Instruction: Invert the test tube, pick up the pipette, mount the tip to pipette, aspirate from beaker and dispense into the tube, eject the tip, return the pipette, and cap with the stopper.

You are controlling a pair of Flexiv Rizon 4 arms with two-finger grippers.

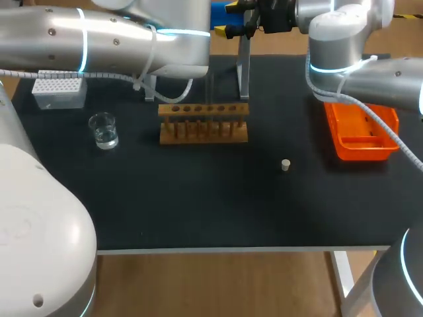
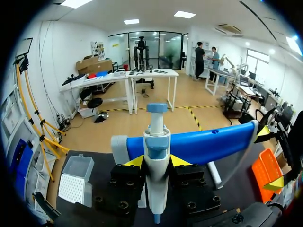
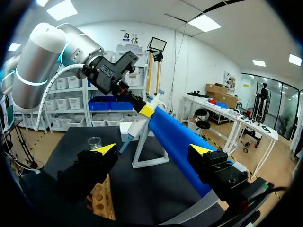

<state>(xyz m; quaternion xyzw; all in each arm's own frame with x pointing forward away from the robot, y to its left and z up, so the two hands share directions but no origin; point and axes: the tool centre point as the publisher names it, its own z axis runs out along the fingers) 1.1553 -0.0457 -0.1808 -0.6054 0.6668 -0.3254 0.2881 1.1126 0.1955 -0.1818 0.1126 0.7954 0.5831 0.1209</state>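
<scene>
Shows matt black tabletop point(image 1: 198, 211), bare wooden rack point(image 1: 203, 132) centre, clear glass beaker point(image 1: 103, 129) left, glossy orange plastic tray point(image 1: 357, 153) right.

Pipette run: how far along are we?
Done: the inversion can't be confirmed at the rack. In hand: left end effector closed on the pipette, at its blue stand, no tip mounted. To do: finish the return, cap; the stopper lies loose on the table. Right end effector open, empty.
</scene>
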